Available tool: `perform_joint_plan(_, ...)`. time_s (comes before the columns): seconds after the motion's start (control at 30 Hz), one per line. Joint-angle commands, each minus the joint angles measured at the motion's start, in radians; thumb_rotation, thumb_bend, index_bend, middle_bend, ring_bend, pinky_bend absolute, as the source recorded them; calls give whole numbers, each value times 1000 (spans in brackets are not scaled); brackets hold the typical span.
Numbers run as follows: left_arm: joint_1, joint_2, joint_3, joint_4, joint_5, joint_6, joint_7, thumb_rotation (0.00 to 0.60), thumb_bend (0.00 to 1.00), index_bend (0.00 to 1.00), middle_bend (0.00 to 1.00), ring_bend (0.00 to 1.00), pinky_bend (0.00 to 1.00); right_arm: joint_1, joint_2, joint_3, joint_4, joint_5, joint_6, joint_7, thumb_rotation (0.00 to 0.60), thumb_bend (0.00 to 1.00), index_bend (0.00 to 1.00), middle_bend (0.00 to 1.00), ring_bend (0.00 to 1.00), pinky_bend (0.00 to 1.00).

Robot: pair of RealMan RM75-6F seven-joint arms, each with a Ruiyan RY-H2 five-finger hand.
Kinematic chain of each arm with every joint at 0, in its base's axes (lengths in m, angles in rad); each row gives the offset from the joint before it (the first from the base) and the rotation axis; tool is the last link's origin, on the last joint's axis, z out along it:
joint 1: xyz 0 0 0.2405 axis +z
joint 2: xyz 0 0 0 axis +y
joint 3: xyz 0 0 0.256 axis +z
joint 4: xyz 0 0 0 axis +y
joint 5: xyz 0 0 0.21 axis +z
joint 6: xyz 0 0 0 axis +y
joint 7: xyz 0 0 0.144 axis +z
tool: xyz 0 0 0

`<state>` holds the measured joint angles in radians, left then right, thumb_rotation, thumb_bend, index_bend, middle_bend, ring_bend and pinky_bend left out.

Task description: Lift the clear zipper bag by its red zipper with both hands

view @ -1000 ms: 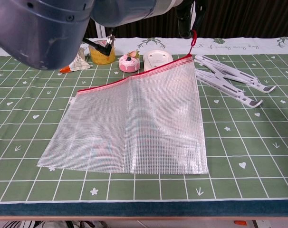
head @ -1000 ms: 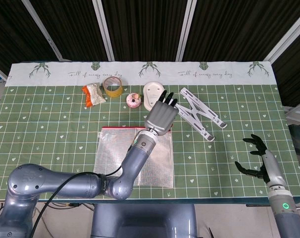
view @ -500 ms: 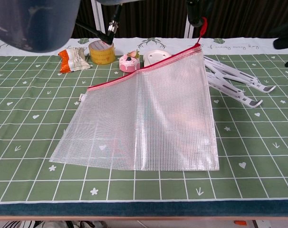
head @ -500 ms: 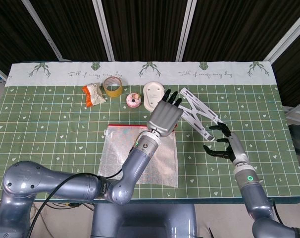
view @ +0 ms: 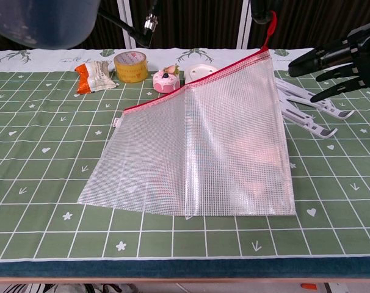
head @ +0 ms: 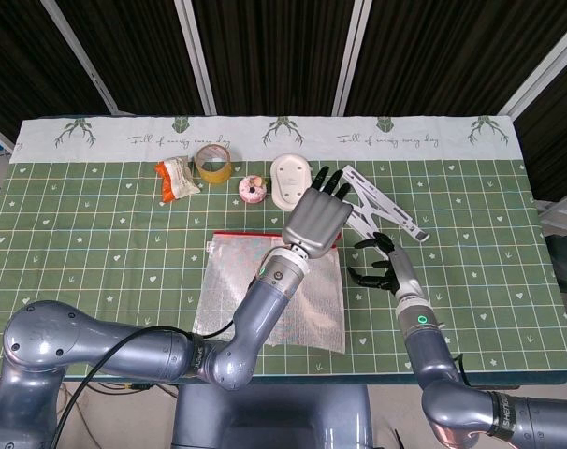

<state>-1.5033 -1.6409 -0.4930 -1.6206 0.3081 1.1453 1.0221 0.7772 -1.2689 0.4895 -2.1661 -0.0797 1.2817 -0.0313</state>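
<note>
Desk [head: 96,234] w/ green grid cloth: clear zipper bag [view: 197,152] now tilted, one corner raised, lower edge on desk. Left hand [head: 318,217] pinches the red zipper [view: 197,82] end, lifting higher than 1 s ago. Right hand [view: 334,61], fingers spread, empty, has swung in beside the raised corner; its grasp prob. next.
</note>
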Motion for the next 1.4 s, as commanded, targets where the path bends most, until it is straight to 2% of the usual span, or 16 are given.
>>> perform_joint_plan(0.03,-3,4,2,-1,-3,1,-4,600,440,620,193,0,0,18,-24,19,15,27,15,-11,600,393,400,107,16,249)
perform_joint_plan(0.5,-18,31,16,-21,-13,10,-24,600,440,621,192,0,0,47,-82,81,20,70,43,-26,600,396,458,126,15,249)
perform_joint_plan(0.97,-26,44,32,-33,-24,16,-38,600,440,621,189,0,0,64,-117,112,42,84,61,-53,600,399,518,149,15,249)
perform_joint_plan(1.4,-31,49,38,-31,-25,14,-51,600,440,621,188,0,0,77,-134,142,52,102,69,-69,600,469,558,160,15,249)
